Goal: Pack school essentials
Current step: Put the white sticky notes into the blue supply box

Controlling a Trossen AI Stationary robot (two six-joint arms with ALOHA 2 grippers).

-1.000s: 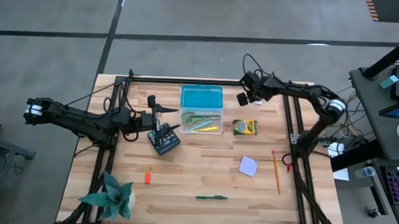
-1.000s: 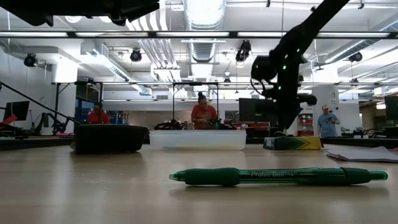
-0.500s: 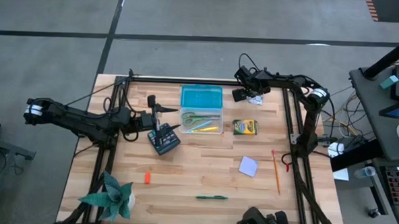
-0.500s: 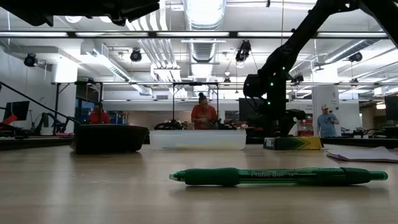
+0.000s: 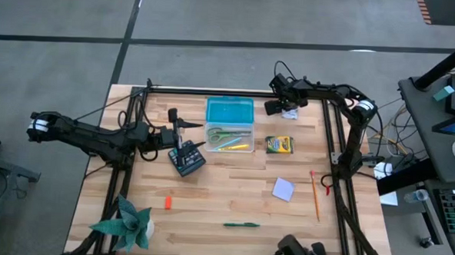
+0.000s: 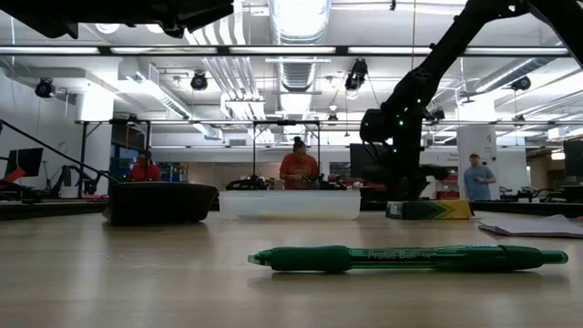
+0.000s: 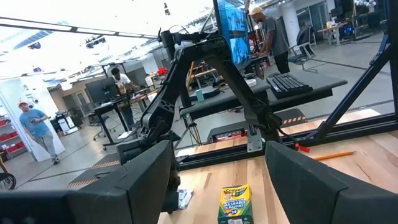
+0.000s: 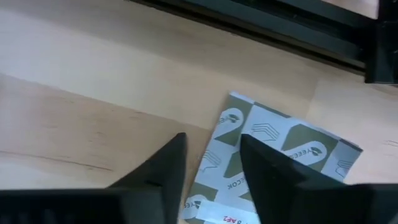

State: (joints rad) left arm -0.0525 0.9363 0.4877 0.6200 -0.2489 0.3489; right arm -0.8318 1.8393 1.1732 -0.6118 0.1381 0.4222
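A clear box (image 5: 229, 136) with its teal lid (image 5: 230, 111) lying behind it holds green-handled scissors, pencils and pens. On the table lie the crayon pack (image 5: 279, 144), lavender note pad (image 5: 283, 189), orange pencil (image 5: 314, 195), orange eraser (image 5: 168, 202) and green pen (image 5: 241, 225). My left gripper (image 5: 192, 135) hovers open just left of the box, above a dark calculator (image 5: 186, 161). My right gripper (image 5: 278, 108) is low near the far edge, fingers a little apart over a small olive-and-white packet (image 8: 267, 155). My right gripper points down at the packet's printed face (image 8: 227, 171), one finger on either side of a strip of it. I cannot tell whether the fingertips touch it. The packet lies flat on the table.
A green spiky plant (image 5: 128, 224) stands at the near left corner. Black frame rails (image 5: 237, 92) run along the far edge and both sides. Bare wood lies between the eraser, pen and note pad. People stand at desks in the room beyond the table.
My right arm folded its elbow in, and its gripper came down toward the table by the far edge, right of the teal lid. It is still moving slightly, and its fingers are closing. The left arm and the stationery stayed put.
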